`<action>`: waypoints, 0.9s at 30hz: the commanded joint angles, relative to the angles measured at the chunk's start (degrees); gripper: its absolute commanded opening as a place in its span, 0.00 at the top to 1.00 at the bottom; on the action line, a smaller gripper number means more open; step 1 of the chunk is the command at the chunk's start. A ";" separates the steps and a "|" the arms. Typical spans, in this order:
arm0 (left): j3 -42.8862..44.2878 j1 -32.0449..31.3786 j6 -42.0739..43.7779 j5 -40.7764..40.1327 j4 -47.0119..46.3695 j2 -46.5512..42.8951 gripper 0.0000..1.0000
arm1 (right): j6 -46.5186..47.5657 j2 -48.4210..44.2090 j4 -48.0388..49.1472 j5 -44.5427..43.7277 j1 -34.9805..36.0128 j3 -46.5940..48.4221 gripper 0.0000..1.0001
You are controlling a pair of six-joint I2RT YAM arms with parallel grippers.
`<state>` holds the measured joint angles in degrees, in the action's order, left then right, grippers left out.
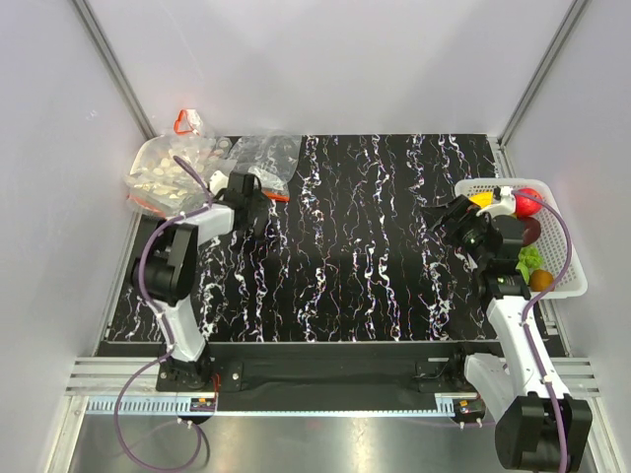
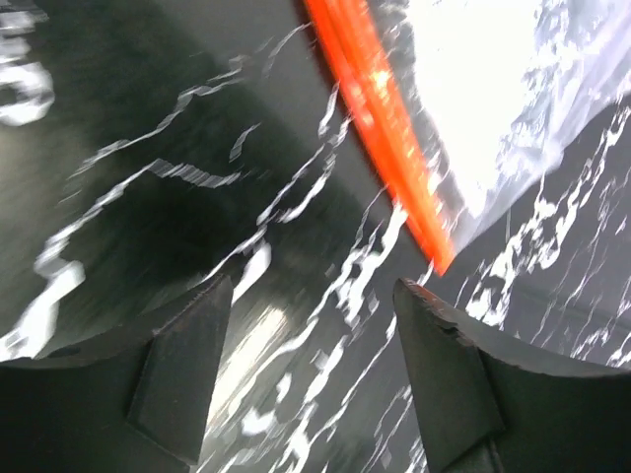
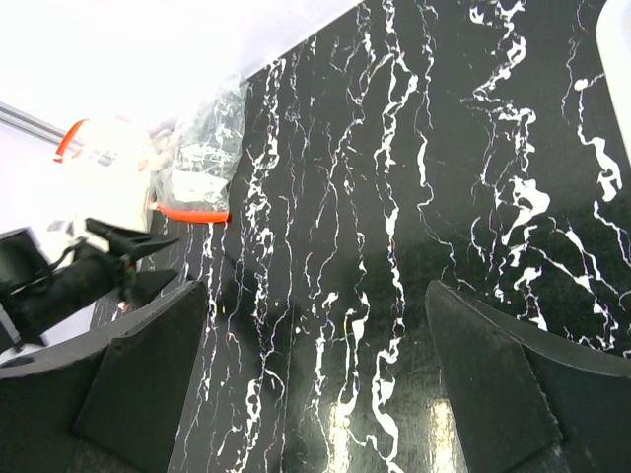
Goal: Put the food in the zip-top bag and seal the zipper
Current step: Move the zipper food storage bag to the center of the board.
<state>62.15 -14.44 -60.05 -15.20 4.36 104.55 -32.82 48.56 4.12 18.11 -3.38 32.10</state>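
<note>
The zip-top bag [image 1: 264, 158] lies crinkled at the table's back left, its red-orange zipper [image 1: 279, 197] along the near edge. My left gripper [image 1: 258, 200] is open and empty, right beside that strip. In the left wrist view the zipper [image 2: 389, 138] runs diagonally just beyond my open gripper [image 2: 311, 296], its end near the right fingertip [image 2: 419, 296]. The food lies in a white basket [image 1: 572, 266] at the right: a red apple [image 1: 529, 202], a yellow piece [image 1: 481, 199], a green piece [image 1: 530, 259] and an orange piece [image 1: 540, 280]. My right gripper [image 1: 441, 219] is open and empty, left of the basket. The right wrist view shows the bag [image 3: 202, 158], the zipper [image 3: 192, 213] and my gripper [image 3: 315, 296] over bare table.
A larger clear bag of whitish pieces [image 1: 163, 177] with a red loop [image 1: 184, 122] sits at the far left corner, behind the left arm. White walls close the back and sides. The black marbled table [image 1: 365, 246] lies between the arms.
</note>
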 commanded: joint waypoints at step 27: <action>21.00 2.75 -3.50 4.21 -10.50 18.76 1.00 | 1.35 2.16 5.46 0.88 -0.05 -0.10 0.00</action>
<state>80.86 -12.08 -65.21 -13.08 -2.81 123.55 -32.62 50.57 6.26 18.98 -3.38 31.68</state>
